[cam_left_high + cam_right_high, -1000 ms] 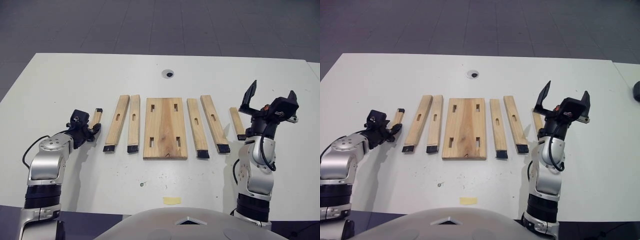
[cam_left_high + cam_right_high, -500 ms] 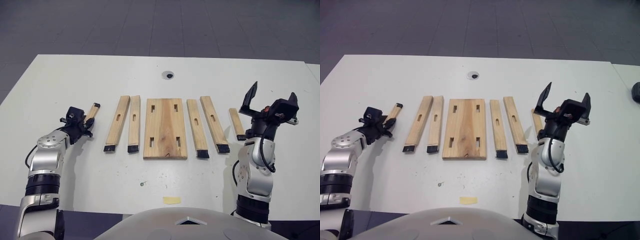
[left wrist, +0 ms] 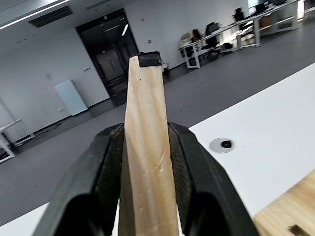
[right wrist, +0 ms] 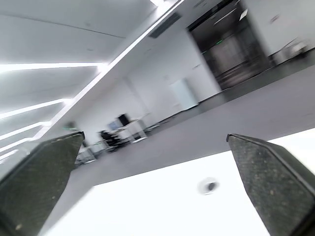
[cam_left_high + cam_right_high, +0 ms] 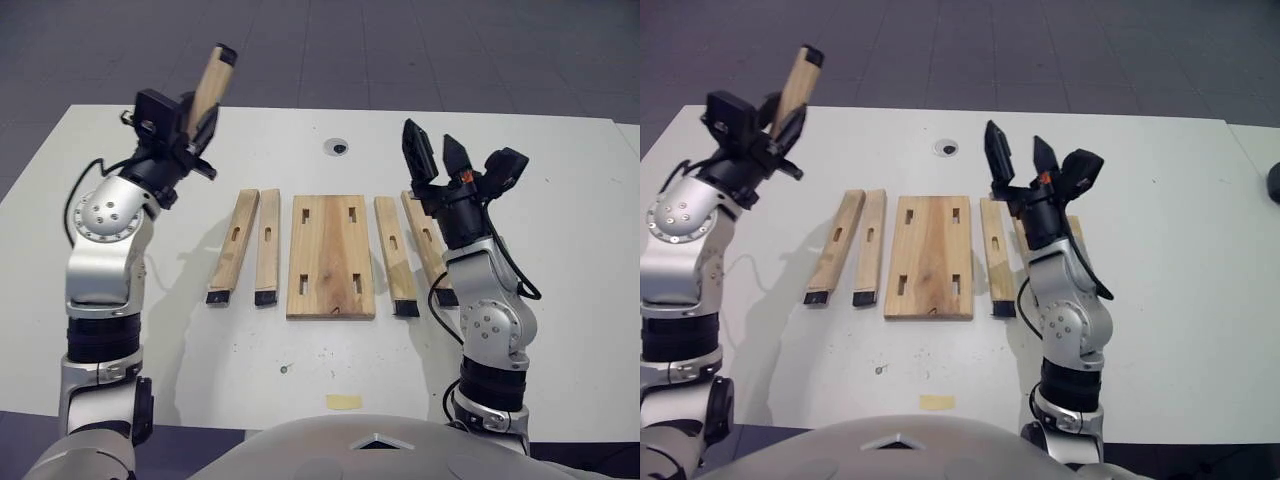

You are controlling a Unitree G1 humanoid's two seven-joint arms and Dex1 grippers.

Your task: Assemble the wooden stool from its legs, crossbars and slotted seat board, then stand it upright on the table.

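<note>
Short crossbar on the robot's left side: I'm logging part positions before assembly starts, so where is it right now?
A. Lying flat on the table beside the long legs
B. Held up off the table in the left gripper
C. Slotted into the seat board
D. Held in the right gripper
B: the left gripper is shut on the short crossbar, which points upward, well clear of the table.

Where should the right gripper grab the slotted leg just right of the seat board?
Across its narrow width, on solid wood between slot and black-capped near end, straight down from above. The leg lies flat, pointing away from the robot, with slim gaps to the seat board and neighbouring leg, so the open jaws of the right gripper probably fit only astride its long edges.
</note>
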